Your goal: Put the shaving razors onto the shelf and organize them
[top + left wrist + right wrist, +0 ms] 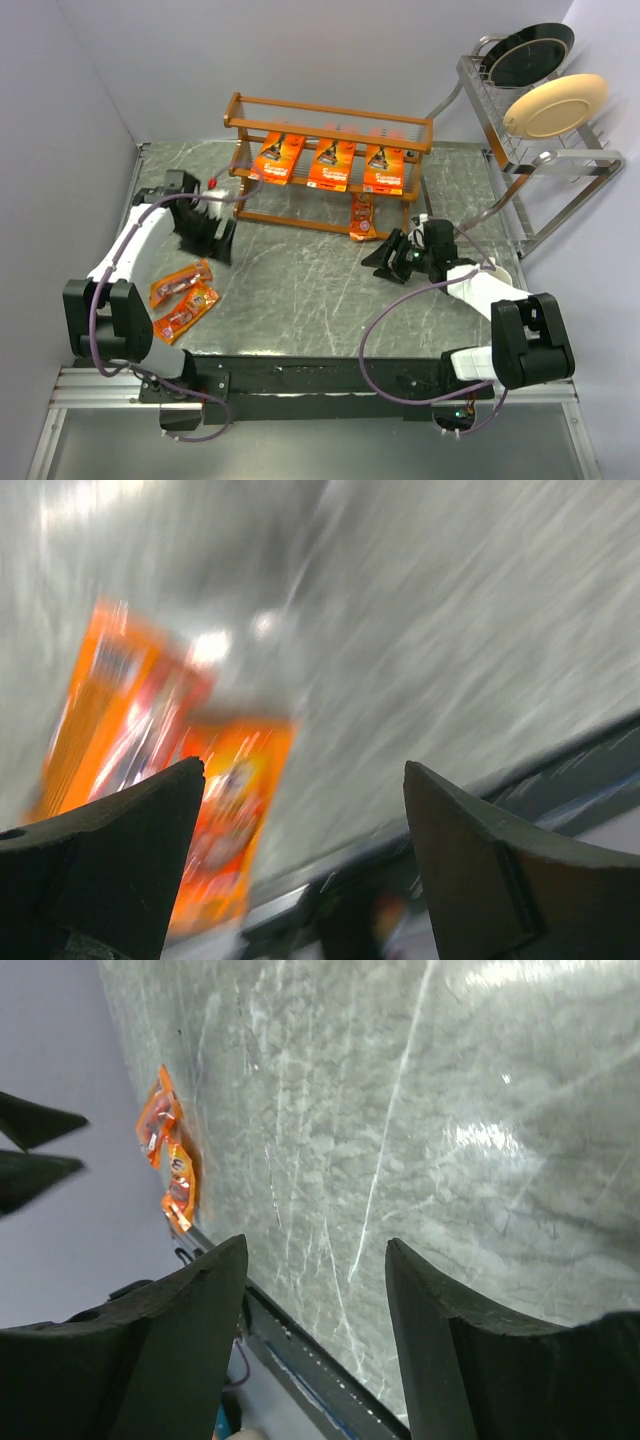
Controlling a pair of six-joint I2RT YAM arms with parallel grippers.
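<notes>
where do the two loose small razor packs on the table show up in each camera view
Top external: the pair of small packs lies left of centre on the table, close to the left arm.
Left wrist: pair of small packs, blurred, in the left half.
Right wrist: pair of small packs, tiny, near the left edge.
Shared landmark: the dark rail along the table's near edge.

In front of the shelf (pixel 330 133) the worktop (pixel 300 270) offers open passage. Three large packs (pixel 330 163) fill the shelf's middle tier; one small pack (pixel 361 217) blocks its lower right front; a plate rack (pixel 520 165) stands right of it.
</notes>
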